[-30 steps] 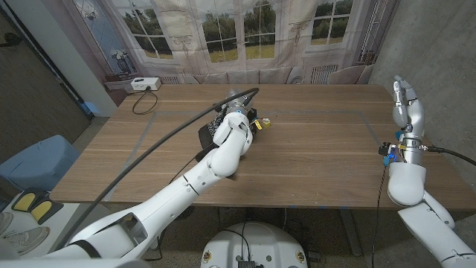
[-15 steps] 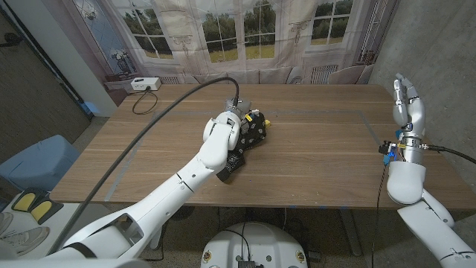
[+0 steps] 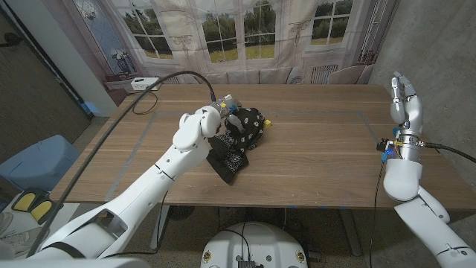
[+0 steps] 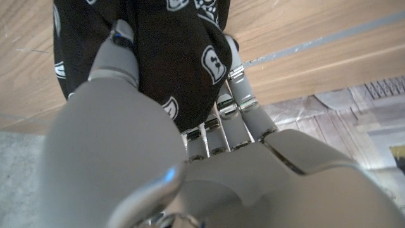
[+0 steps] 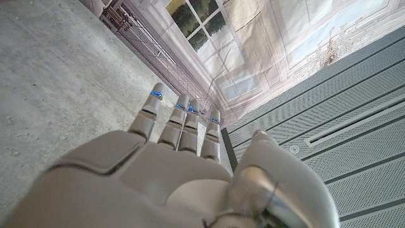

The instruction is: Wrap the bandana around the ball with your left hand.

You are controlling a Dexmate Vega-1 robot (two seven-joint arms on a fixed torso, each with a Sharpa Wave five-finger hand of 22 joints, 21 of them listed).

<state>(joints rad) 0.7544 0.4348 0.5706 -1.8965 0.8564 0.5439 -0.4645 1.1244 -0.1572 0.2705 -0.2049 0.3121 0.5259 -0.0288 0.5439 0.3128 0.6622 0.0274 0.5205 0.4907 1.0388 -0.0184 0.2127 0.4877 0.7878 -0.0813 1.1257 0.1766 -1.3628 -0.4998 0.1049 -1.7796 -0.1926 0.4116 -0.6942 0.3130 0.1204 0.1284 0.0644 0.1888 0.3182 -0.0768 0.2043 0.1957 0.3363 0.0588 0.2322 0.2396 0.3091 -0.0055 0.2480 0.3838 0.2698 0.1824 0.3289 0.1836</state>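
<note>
1. Since a second ago the left arm has swung toward the table's left edge, so its elbow no longer covers the cloth and the black bandana [image 3: 239, 138] lies more in the open, bunched near the middle of the table toward the far edge.
2. Left robot hand [image 3: 225, 119] sits against the left side of that bundle; in the left wrist view its fingers [image 4: 235, 107] reach under and around the black cloth [image 4: 171, 57] and hold it.
3. Part of the bandana trails from the mound toward the near edge as a flat, pointed flap.
4. White printed motifs dot the cloth; none of it can be read as writing.
5. A small yellow spot [image 3: 268, 123] shows at the bundle's right side; whether it is the ball cannot be told.
6. Right robot hand [image 3: 404, 97] is raised upright off the table's right edge, fingers straight, holding nothing; the right wrist view shows its fingers [image 5: 183, 123] extended.
7. A white box [image 3: 144, 84] with a dark cable sits at the far left corner of the table [image 3: 320, 160].
</note>
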